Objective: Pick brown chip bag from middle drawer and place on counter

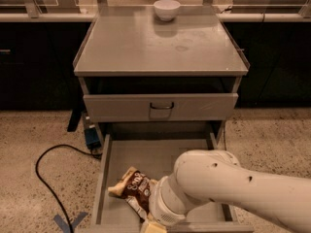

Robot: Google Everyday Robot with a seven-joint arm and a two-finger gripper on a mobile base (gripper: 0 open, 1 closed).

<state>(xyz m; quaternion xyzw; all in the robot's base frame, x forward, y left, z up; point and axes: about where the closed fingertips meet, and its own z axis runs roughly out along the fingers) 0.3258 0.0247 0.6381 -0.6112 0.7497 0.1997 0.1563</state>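
Item 1. Arm [233, 188]: thick white casing, entering from the lower right and crossing the front right of the open drawer; rounded wrist section lowest, at the bottom edge of the view

Item 2. Gripper [153, 226]: only a cream-coloured tip shows at the very bottom edge, below the wrist, over the drawer's front rim and just beside the bag's near end; whether the jaws are spread or pressed together cannot be told

Item 3. Brown chip bag [133, 188]: dark brown, cream ends, white script; lying flat and slanted on the drawer floor, front left of centre, its right part hidden behind the wrist

Item 4. Middle drawer [146, 154]: grey metal tray, pulled fully out, low side walls; rear floor bare

Item 5. Blue tape cross [68, 222]: on the speckled floor [39, 130], left of the drawer's front corner

Item 6. Black cable [46, 178]: looping over the floor at left, running towards a small blue box [91, 136] by the cabinet's left leg

Item 7. Upper drawer face [121, 108]: grey, closed, dark loop handle [161, 106] at centre

Item 8. Counter [146, 42]: flat grey cabinet top, raised side rims, faint ring marks at right

Item 9. White bowl [166, 8]: upright, at the counter's far edge, centre

Item 10. Pale ledge [48, 17]: behind the cabinet, dark panels below
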